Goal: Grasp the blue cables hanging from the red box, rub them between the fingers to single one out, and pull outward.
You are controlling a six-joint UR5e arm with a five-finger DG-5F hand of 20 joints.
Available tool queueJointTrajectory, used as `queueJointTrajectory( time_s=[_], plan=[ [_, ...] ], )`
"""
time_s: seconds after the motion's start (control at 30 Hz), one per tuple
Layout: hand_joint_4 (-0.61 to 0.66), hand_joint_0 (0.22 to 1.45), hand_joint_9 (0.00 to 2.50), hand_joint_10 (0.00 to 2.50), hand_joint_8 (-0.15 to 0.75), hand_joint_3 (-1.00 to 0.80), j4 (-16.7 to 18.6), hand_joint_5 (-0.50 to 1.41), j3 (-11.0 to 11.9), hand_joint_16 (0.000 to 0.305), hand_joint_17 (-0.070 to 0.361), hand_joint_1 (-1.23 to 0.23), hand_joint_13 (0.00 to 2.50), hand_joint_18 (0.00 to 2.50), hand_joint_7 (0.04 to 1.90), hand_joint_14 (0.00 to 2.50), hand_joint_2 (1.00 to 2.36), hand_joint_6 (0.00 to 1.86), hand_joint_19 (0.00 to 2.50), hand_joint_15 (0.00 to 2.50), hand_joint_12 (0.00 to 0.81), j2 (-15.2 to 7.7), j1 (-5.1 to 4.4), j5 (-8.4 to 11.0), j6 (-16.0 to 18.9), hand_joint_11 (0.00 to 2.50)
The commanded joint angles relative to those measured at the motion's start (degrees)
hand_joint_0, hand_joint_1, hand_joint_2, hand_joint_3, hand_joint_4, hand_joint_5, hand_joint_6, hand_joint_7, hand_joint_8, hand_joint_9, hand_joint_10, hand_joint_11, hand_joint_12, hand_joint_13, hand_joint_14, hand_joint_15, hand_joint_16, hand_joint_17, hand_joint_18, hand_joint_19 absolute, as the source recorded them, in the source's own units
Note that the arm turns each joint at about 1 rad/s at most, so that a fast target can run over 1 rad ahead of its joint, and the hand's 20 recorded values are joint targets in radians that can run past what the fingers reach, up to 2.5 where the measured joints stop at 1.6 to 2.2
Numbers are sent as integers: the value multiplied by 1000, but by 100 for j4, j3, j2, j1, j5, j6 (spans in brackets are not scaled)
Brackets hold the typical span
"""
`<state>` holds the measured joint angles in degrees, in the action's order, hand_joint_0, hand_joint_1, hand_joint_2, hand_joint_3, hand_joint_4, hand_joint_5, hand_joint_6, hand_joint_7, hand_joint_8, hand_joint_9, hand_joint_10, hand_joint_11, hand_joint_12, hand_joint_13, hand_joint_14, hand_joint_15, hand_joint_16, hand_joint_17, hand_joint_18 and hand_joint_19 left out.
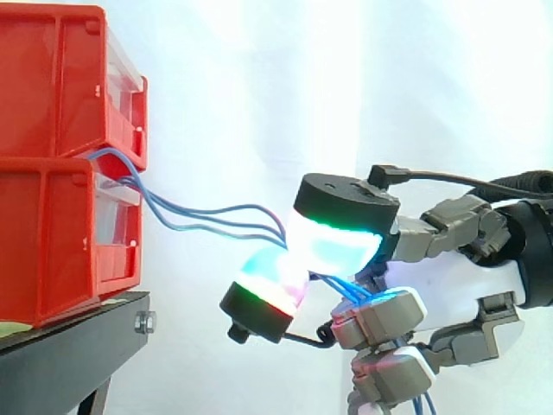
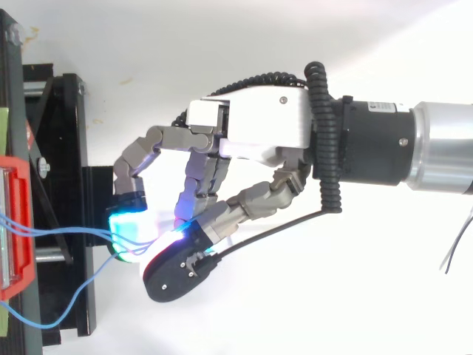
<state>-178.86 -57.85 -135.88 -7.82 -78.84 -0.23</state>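
Hand (image 1: 471, 277) pinching the blue cables (image 1: 216, 216) away from the red box (image 1: 52, 233).

Side view: the cables leave the box at 9 o'clock and run toward 3 o'clock into the hand, whose curled fingers and thumb clamp their glowing pads (image 1: 333, 242) on the strands; loose ends trail toward 6 o'clock. Top view: the hand (image 2: 259, 122) reaches in from 3 o'clock, and one strand sags toward 7 o'clock. My judgement: roll the pads lightly so the strands separate, tighten once one remains, then pull straight toward 3 o'clock.
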Motion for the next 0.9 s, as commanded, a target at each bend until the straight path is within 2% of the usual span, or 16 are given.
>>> queueJointTrajectory(
  time_s=[0.0,0.27,0.4,0.47,0.57,0.73,0.87],
  plan=[
    [-8,537,1376,16,242,-500,0,-144,1,52,118,-742,1283,903,951,30,1000,898,671,970,352,0,0,0,5,1387],
    [19,492,1397,16,271,-500,0,-146,1,58,130,-574,1307,929,939,27,1000,883,674,968,375,0,0,0,5,1382],
    [22,495,1395,16,261,-500,0,-147,1,58,130,-554,1306,927,940,28,1000,881,682,974,369,9,0,0,5,1379],
    [14,533,1385,19,252,-500,9,-149,1,55,124,-551,1294,902,953,28,1000,879,700,977,353,0,0,0,5,1397],
    [4,595,1375,18,229,-409,9,-149,1,53,118,-623,1279,881,989,29,1007,881,708,993,341,0,0,0,5,1409],
    [6,617,1343,17,229,-295,9,-154,1,54,121,-753,1269,887,968,29,1014,893,694,989,344,0,0,0,5,1411],
    [-46,695,1319,17,224,-330,9,-160,1,52,116,-849,1240,874,1006,30,1012,901,668,981,336,0,0,-9,5,1398]
  ],
)
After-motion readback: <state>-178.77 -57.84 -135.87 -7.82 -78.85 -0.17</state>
